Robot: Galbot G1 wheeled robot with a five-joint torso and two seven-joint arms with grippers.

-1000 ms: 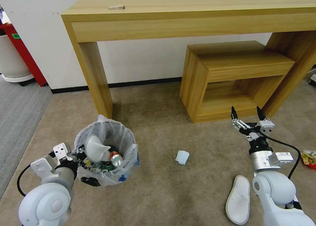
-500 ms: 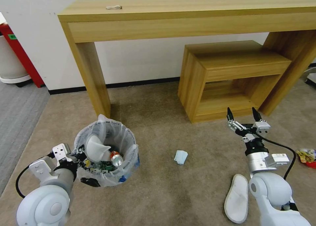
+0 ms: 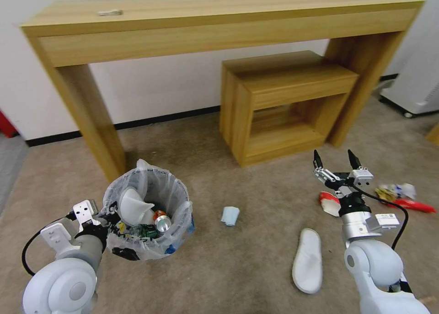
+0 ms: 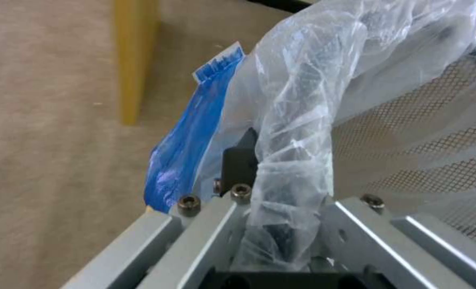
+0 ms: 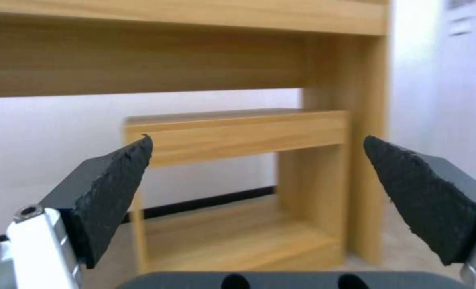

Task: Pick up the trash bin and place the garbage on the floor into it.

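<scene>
The trash bin (image 3: 148,193), lined with a crinkly clear bag, hangs at my lower left with a can (image 3: 161,222) and a white slipper (image 3: 132,208) inside. My left gripper (image 3: 109,221) is shut on its bagged rim (image 4: 289,160), next to the mesh wall (image 4: 409,132). On the tan floor (image 3: 256,277) lie garbage pieces: a light-blue mask (image 3: 230,215), a white slipper (image 3: 307,260), a red-white crushed cup (image 3: 328,203), crumpled litter (image 3: 394,191) and a red wrapper (image 3: 414,206). My right gripper (image 3: 335,161) hovers open, pointing at the wooden furniture, fingers (image 5: 115,188) wide apart.
A long wooden table (image 3: 206,28) stands against the wall, its left leg (image 3: 93,122) just behind the bin. A low wooden stool (image 3: 283,99) sits beneath it. A white wheeled unit (image 3: 414,85) stands at the far right.
The whole view has swung to the right, bringing the crushed cup into sight. Both grippers keep their poses: left still holding the bin, right still open.
</scene>
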